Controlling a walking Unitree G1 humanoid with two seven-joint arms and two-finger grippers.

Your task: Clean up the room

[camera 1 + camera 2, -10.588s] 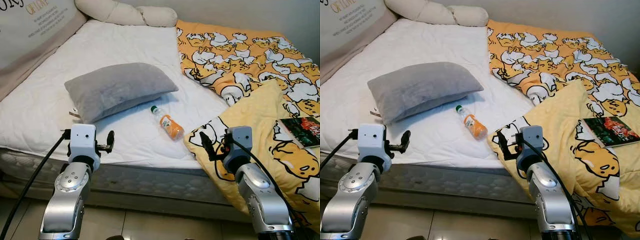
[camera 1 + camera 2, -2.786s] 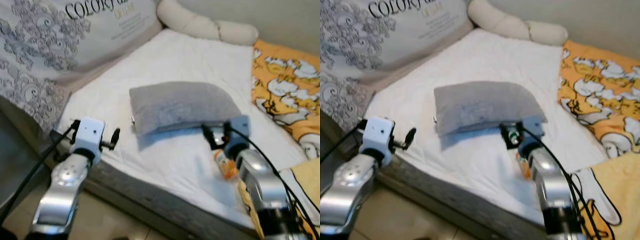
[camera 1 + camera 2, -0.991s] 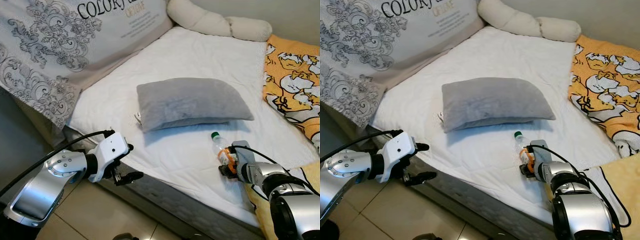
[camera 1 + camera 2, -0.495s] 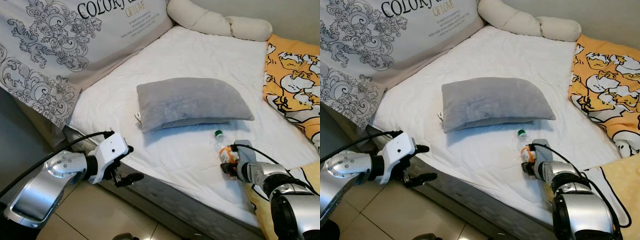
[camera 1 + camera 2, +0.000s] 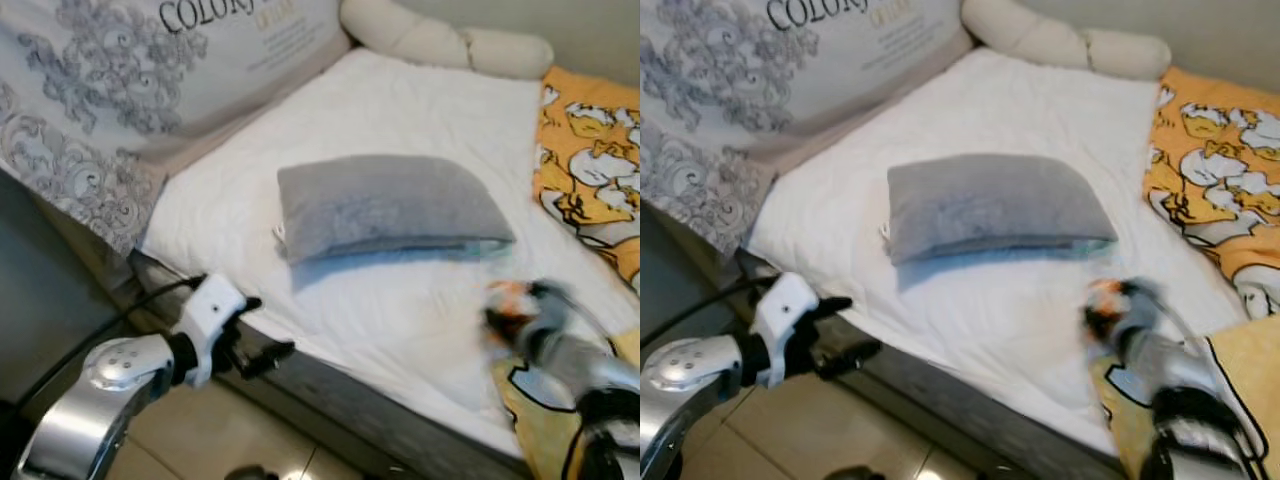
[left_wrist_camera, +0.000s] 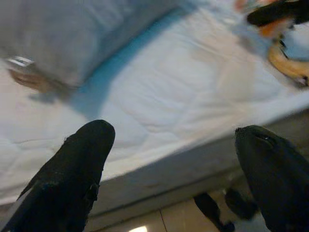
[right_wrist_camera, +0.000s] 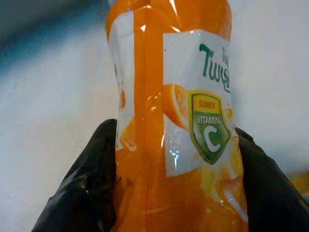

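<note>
glossy plastic orange bottle [image 7: 174, 130], matt black fingers [image 7: 84, 188], soft grey cloth pillow [image 5: 385, 205], quilted white mattress [image 5: 400, 110]

Gray pillow [image 5: 385, 205] apparently beside open mattress [image 5: 400, 300].

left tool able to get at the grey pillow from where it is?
Probably yes. The left tool hangs open at the mattress edge, with bare white sheet between it and the grey pillow. The right tool is busy gripping the orange bottle.
</note>
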